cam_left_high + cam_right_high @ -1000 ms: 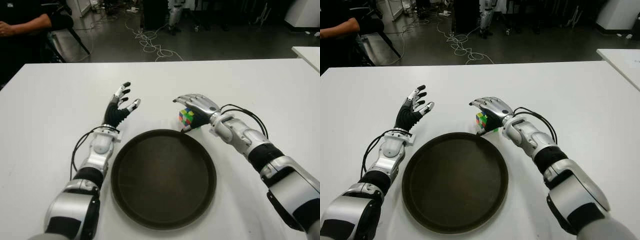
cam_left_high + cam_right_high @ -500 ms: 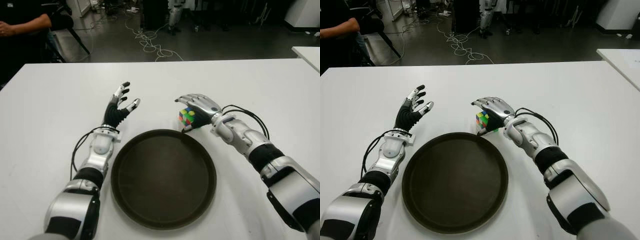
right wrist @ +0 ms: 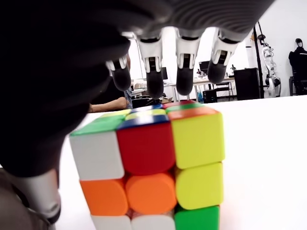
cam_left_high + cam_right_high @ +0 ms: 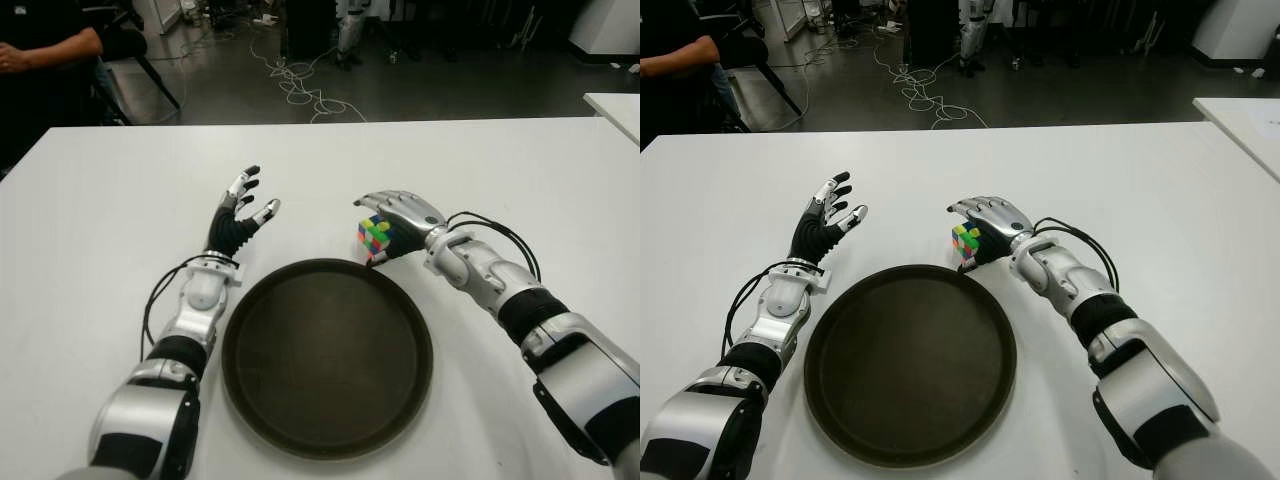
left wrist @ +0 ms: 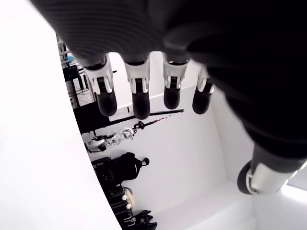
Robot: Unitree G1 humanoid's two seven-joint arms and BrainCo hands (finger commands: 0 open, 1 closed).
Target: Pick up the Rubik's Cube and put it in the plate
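A white rectangular table (image 4: 90, 260) carries a round, dark brown plate with a raised rim (image 4: 241, 395), which sits between the robot's two arms and holds nothing. Just beyond the plate's far rim, a little to the right of its middle, the small multicoloured Rubik's Cube (image 4: 373, 235) stands on the table top, close to the rim but outside the plate.

The silver and black right hand (image 4: 402, 222) is arched over the cube from the right, its fingers (image 4: 375, 199) reaching across the top and the thumb low on the near side. Whether the hand actually clamps the cube cannot be told from the head views; the right wrist view shows the fingertips (image 3: 154, 85) hanging above and behind the cube (image 3: 158, 163) with a gap visible, so the grip is not closed on it.

The left hand (image 4: 238, 215) shows to the left of the plate's far rim, raised off the table with fingers spread and holding nothing; its wrist view shows four straight fingertips (image 5: 140, 99) against the white surface.

Only the right thumb lies between the cube and the plate. Beyond the table, tangled cables (image 4: 300, 85) trail over the dark floor, and a person's arm (image 4: 45, 48) shows at the far left corner. A second white table edge (image 4: 615, 105) shows at the far right. The left wrist view alone shows black bags (image 5: 120, 172) in the room behind.
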